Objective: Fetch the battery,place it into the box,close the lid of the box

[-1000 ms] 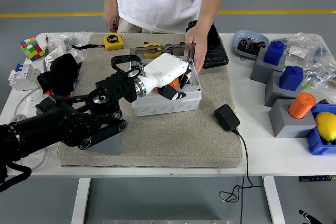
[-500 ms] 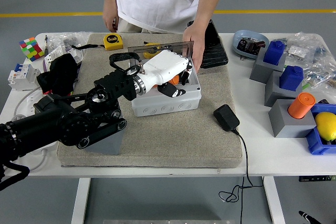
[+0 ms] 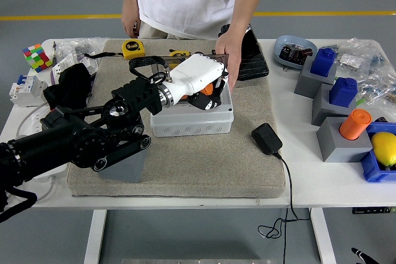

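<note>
A light grey box [image 3: 193,123] sits on the grey mat [image 3: 247,171] at mid table. Its smoky see-through lid [image 3: 143,63] stands up at the back edge. My left hand [image 3: 205,96], white with black fingertips, hangs over the box opening and hides the inside. Its fingers are curled on a small orange battery [image 3: 209,89]. The person's hand [image 3: 226,54] rests at the box's far right corner, touching the lid. The right arm is out of sight.
A black power adapter [image 3: 266,138] with its cord lies right of the box. A yellow tape measure [image 3: 133,48] and a black pouch [image 3: 250,54] lie behind. Grey blocks with blue pieces [image 3: 334,91], an orange cylinder [image 3: 355,123] and a lemon [image 3: 385,148] crowd the right. A colour cube [image 3: 37,57] is far left.
My left hand has risen slightly and moved toward the back right over the box, carrying the orange battery. The box has shifted a little and its inside is now covered.
</note>
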Controlling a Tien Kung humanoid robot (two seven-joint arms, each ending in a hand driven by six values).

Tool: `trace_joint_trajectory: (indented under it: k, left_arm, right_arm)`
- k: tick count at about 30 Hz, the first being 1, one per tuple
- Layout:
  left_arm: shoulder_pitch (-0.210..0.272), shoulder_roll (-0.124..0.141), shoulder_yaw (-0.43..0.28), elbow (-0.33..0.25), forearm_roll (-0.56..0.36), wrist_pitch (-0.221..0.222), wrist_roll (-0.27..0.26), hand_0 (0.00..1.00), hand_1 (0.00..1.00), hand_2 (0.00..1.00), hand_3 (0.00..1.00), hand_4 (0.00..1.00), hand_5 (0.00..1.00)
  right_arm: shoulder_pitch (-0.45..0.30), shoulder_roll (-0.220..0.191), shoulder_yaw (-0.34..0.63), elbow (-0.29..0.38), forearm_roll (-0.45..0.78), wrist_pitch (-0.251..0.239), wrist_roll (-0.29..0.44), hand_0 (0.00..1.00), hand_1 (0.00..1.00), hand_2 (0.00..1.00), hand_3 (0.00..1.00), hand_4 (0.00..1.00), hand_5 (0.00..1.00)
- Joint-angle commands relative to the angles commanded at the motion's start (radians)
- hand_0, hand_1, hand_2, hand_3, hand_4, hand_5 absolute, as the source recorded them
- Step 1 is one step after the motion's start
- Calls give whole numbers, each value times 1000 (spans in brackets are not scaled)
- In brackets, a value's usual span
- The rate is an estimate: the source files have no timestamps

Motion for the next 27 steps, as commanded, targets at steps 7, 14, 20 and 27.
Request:
trace_joint_trajectory:
  k: [7, 14, 20, 27]
  left_arm:
    - [-9, -15, 13, 43, 0, 4, -2, 108, 126, 220, 294, 673, 2]
    - [-5, -16, 16, 41, 15, 5, 5, 145, 215, 264, 339, 722, 2]
    - [-3, -19, 12, 45, 30, 9, 3, 205, 383, 399, 454, 782, 2]
    - [-2, -19, 14, 50, 42, 15, -6, 310, 501, 516, 534, 942, 2]
  right_arm:
    - [-2, 1, -6, -1, 4, 2, -1, 645, 705, 693, 571, 940, 526]
    - [-3, 2, -8, -1, 5, 2, 0, 645, 705, 693, 571, 940, 525]
    - [-1, 1, -10, 0, 5, 2, 1, 645, 705, 692, 571, 941, 526]
    - [-1, 1, -9, -1, 6, 3, 1, 645, 705, 692, 571, 941, 524]
